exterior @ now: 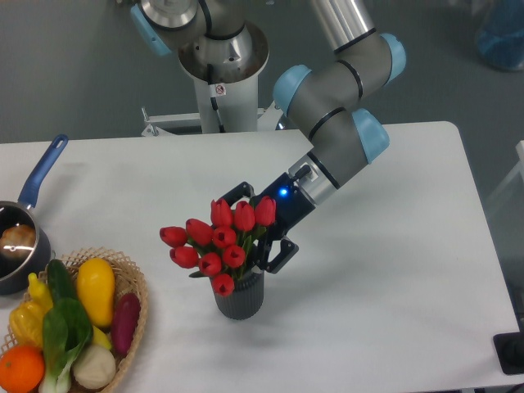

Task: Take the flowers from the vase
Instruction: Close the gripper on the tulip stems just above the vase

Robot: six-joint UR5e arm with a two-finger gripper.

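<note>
**Inspector:** Fixed camera, the only view. Step in hand: the approach for the grasp. The gripper (255, 223) sits at the 2 o'clock side of the flowers (217, 239), behind the buds, low over the mouth of the vase (240, 295). Nothing is lifted yet; the bunch stands in the vase near the table's (393, 270) middle.

**Clerk:** And the jaws?

**Inspector:** Spread wide. One finger shows at 12 o'clock of the bunch, the other at 4 o'clock by the vase rim. The buds hide the gap, so I cannot tell whether either finger touches the stems. It grips nothing that I can confirm.

**Clerk:** Next move?

**Inspector:** In my judgement, ease in until the stems lie between the fingers, close on them above the rim, then lift straight up so the vase does not tip.

**Clerk:** Other items?

**Inspector:** A basket (131, 286) of vegetables at 8 o'clock of the vase, and a saucepan (24, 237) at 9 o'clock, right beside the basket.
</note>
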